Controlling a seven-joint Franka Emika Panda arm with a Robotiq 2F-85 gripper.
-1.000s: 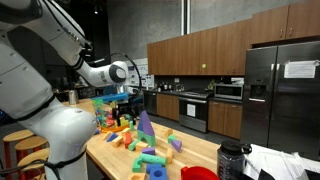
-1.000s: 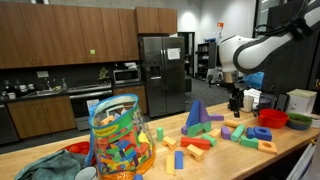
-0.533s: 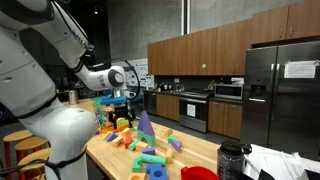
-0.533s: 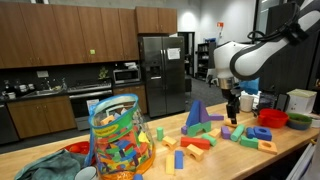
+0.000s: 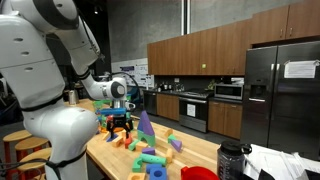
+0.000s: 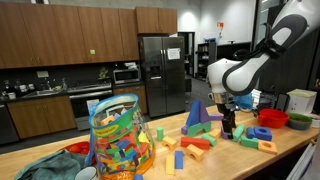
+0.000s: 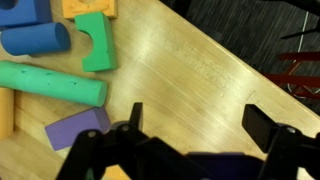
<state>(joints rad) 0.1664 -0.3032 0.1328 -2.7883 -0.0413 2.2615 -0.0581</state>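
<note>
Claw hangs spread just above coloured blocks on the wooden table; tall purple block beside it.

Table: wood, smooth, with a soft shine.
Green cylinder: looks like foam, matt, with small holes.
Purple block: the same matt foam look.
My gripper: black, matt fingers.
Fridge: brushed metal.

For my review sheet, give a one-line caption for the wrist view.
Open claw, holding nothing, hovers over the wooden table beside a purple block and a green cylinder.
</note>
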